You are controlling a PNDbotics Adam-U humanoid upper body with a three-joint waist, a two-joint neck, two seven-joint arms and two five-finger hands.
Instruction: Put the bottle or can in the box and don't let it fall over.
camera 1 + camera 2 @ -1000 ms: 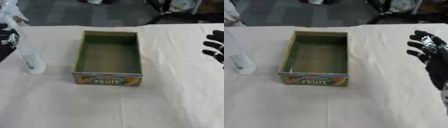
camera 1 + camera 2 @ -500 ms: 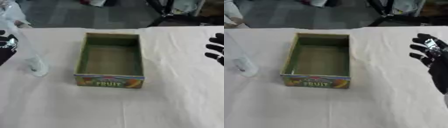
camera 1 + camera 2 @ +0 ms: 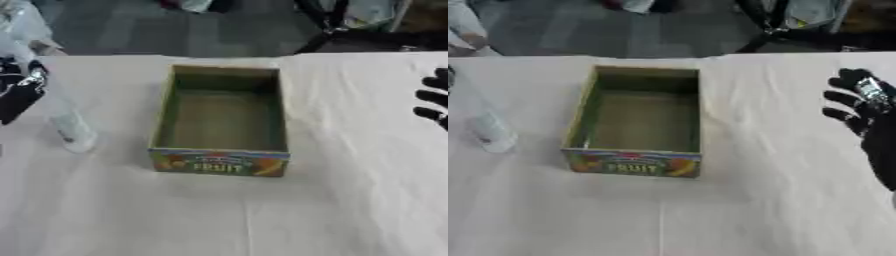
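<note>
Clear plastic, tall and slim, the bottle (image 3: 68, 122) stands upright on the cloth-covered counter (image 3: 262, 215), to the left of the box (image 3: 222, 122) and apart from it. The box is cardboard, open at the top and empty, with a bright fruit label on its near wall. The bottle's upper part fades against the pale cloth, so I cannot tell whether it has liquid in it.

The left hand (image 3: 19, 87) shows at the left edge, dark, beside the bottle's upper part. Whether it touches the bottle, and whether its fingers are curled or straight, I cannot tell. The right hand (image 3: 866, 107) hangs at the right side, well apart from the box, fingers spread and relaxed, holding nothing.

By its look the bottle is probably light, with thin walls that would give under a squeeze and a smooth, somewhat slippery skin. Tall on a narrow base, it would tip easily, more so on soft cloth. The best hold, I judge, is around the body at about mid-height or a little above, thumb opposite the fingers, keeping it vertical. Taking it near the cap would let the base swing. It should then be lowered flat on the box floor before the fingers let go.
</note>
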